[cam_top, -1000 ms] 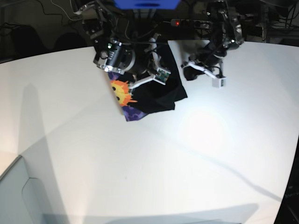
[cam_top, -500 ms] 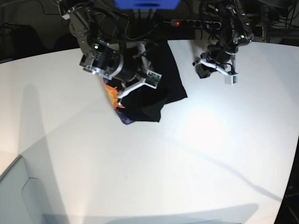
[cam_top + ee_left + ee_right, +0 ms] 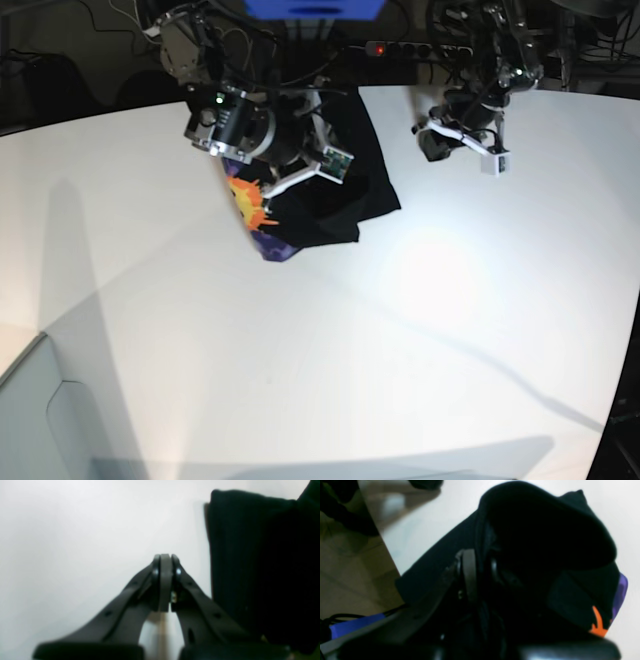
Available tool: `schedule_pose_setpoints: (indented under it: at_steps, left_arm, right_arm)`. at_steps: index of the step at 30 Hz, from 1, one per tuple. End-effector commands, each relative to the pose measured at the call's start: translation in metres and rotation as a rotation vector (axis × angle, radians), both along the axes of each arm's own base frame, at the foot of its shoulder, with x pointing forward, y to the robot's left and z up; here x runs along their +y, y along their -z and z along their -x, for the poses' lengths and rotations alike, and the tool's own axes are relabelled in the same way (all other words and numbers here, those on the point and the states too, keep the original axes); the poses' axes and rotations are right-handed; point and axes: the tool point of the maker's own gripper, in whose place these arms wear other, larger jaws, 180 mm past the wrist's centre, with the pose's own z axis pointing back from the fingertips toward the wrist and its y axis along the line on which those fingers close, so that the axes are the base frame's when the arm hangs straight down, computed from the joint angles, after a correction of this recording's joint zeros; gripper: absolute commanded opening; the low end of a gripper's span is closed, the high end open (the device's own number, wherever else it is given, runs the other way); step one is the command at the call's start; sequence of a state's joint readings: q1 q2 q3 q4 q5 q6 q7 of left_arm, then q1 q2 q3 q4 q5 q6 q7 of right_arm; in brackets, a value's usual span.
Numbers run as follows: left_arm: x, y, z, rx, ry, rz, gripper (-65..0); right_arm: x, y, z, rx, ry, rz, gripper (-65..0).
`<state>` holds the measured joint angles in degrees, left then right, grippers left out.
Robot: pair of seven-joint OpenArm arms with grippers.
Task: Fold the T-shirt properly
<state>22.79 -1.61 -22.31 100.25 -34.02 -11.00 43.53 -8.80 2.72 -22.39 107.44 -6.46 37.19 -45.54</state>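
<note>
The black T-shirt [image 3: 345,185] lies bunched at the back of the white table [image 3: 330,340]. Its orange sun print [image 3: 248,200] and purple patch [image 3: 276,246] show at its left edge. My right gripper [image 3: 288,172] is over the shirt's left part and shut on a raised fold of black cloth [image 3: 520,530]. One finger [image 3: 468,575] presses against that fold, and orange [image 3: 597,626] and purple [image 3: 621,592] peek out lower right. My left gripper [image 3: 428,148] hovers to the right of the shirt, shut and empty. Its fingertips [image 3: 163,562] are pressed together beside the shirt's edge [image 3: 250,555].
A power strip with a red light [image 3: 400,48] and cables run along the table's back edge. A blue block [image 3: 313,8] sits at the top centre. The table's rim curves off at the lower left [image 3: 30,370].
The right arm has moved about with the held fold, first left then back right, and the sun print shows again. The left arm has risen a little to the right.
</note>
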Motion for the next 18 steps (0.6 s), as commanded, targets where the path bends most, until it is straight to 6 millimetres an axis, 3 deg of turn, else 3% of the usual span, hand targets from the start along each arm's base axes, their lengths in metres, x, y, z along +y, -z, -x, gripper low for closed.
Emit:
schedule_pose_setpoints:
  at_steps: [1, 6, 9, 13, 18]
  left_arm:
    - [0.0, -0.014, -0.006, -0.051, 0.008, -0.003, -65.0]
    - [-0.002, -0.033, -0.011, -0.103, 0.025, -0.03, -65.0]
    - [0.005, -0.04, -0.011, -0.119, 0.012, -0.048, -65.0]
    - [0.038, -0.042, 0.003, -0.098, -0.068, -0.099, -65.0]
    - [0.087, -0.048, 0.027, -0.04, -0.173, -0.173, -65.0]
  right_arm:
    - [0.01, -0.014, -0.003, -0.032, -0.017, -0.052, -59.1]
    - [0.017, -0.017, -0.001, -0.047, -0.06, -0.046, -38.1]
    - [0.018, -0.02, -0.002, -0.053, -0.057, -0.058, -29.2]
    - [0.014, -0.029, -0.007, -0.08, -0.038, -0.065, -26.4]
    - [-0.014, -0.051, -0.028, -0.151, 0.07, -0.076, -26.4]
